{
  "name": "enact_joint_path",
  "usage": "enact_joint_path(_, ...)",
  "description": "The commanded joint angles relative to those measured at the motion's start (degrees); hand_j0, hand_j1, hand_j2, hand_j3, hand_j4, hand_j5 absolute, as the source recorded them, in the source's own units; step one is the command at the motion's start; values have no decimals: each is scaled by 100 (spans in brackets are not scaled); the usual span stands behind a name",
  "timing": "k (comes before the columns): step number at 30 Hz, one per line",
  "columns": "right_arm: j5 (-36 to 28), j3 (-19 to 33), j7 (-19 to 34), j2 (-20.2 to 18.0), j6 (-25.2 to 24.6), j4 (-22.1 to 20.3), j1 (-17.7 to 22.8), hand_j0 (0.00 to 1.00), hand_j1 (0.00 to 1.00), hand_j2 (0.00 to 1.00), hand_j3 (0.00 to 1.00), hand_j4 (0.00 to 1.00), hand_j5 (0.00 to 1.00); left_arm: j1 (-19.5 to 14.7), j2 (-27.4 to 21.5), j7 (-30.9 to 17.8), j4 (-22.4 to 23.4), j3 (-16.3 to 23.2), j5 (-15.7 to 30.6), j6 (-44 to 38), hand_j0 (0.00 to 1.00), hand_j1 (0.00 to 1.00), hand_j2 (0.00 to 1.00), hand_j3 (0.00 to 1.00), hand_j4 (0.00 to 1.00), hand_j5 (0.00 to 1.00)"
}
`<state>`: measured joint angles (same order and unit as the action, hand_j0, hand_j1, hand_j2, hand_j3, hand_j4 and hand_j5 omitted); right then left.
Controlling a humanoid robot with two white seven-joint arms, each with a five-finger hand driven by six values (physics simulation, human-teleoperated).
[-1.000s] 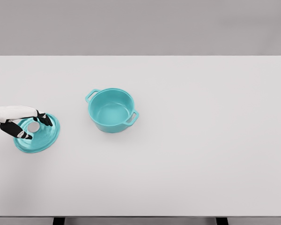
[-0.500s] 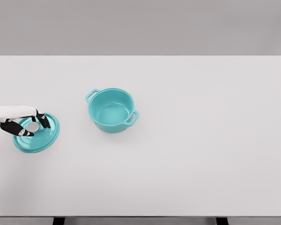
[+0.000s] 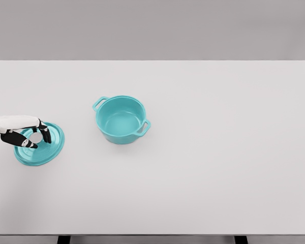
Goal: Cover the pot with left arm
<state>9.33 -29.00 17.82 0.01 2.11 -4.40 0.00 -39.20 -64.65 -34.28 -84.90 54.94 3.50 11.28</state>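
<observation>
Left hand (image 3: 26,133) came in over the table's (image 3: 218,168) left edge, white forearm, black fingers (image 3: 44,133). Fingers were curled close around the pale knob (image 3: 36,137) at the centre of the teal lid (image 3: 39,144), thumb side toward the front edge, other fingers toward the back; they appeared to grip the knob. Lid sat near the left edge, roughly midway between front and back. Teal pot (image 3: 121,119) stood open and upright, left of the table's centre, well apart from the lid. Bare white tabletop lay between the two. Right arm was not seen.
</observation>
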Motion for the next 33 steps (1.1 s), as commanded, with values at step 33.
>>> enact_joint_path(33,-2,-1,2,-1,0,0,0,100,100,100,100,100,100,-861,128,-72,-598,17,-112,76,44,44,44,44,44,44)
